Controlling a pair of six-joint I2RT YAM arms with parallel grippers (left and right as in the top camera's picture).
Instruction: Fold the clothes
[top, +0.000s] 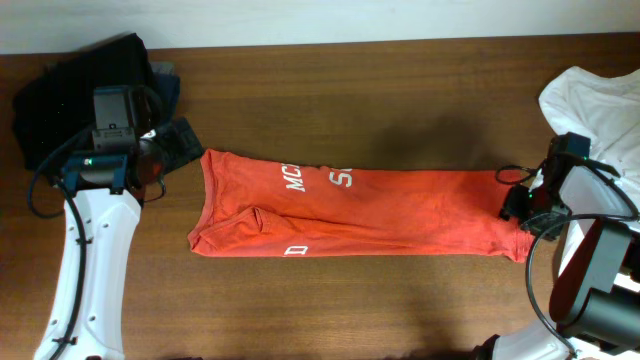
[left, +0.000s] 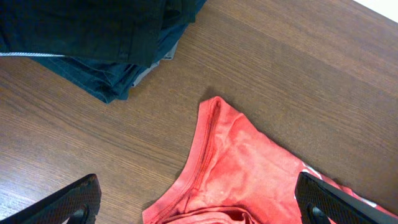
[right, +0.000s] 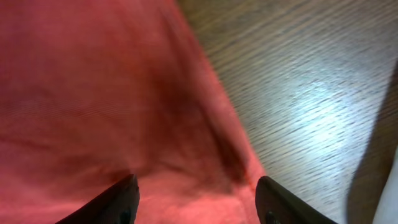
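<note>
The red-orange T-shirt (top: 360, 212) lies folded into a long narrow strip across the middle of the table, with parts of white lettering showing. My left gripper (top: 150, 165) hovers just off its left end, open; the left wrist view shows the shirt's hem corner (left: 230, 168) between the wide-spread fingers (left: 199, 205). My right gripper (top: 520, 208) is at the shirt's right end, open, with the fingers (right: 196, 199) spread over the red cloth (right: 93, 93) and not closed on it.
A pile of black and navy garments (top: 85, 90) sits at the back left, also in the left wrist view (left: 93, 37). A white shirt (top: 600, 105) lies at the back right, beside the right arm. Bare wood surrounds the strip.
</note>
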